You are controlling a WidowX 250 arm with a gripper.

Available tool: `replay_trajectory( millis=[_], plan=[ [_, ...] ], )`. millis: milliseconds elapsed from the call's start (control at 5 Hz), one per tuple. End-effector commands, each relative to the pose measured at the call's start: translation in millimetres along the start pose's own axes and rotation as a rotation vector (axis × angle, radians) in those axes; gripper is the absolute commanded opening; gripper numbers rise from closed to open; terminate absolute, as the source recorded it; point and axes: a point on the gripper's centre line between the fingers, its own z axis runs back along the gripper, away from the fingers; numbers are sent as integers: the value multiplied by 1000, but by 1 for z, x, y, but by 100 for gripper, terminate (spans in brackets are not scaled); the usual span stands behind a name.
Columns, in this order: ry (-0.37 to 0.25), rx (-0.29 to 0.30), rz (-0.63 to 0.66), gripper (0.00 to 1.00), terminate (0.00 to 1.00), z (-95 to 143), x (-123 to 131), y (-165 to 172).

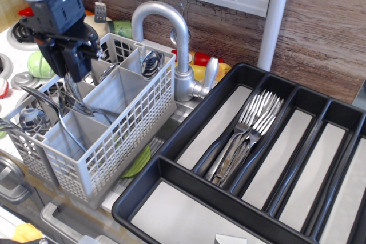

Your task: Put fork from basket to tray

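The light grey basket (131, 118) stands at the left over the sink. My black gripper (73, 71) reaches down into its back left compartment, jaws close together on a slim steel piece that looks like the fork (71, 92). The fork hangs below the fingers, its lower end hidden among other cutlery. The black tray (171, 216) lies to the right, with several forks (251, 124) piled in its second long compartment.
Steel spoons stand in the basket at the back (151, 61) and at the far left (28, 119). A grey faucet (166, 15) arches between basket and tray. A white pole (275, 21) rises behind the tray. A wooden shelf hangs overhead.
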Motion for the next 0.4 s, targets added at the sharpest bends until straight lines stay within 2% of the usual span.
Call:
replay_trajectory(
  millis=[0,200],
  plan=[
    [32,102,82,0,0,73,15,-15],
    [86,135,145,0,0,101,14,-30]
  ],
)
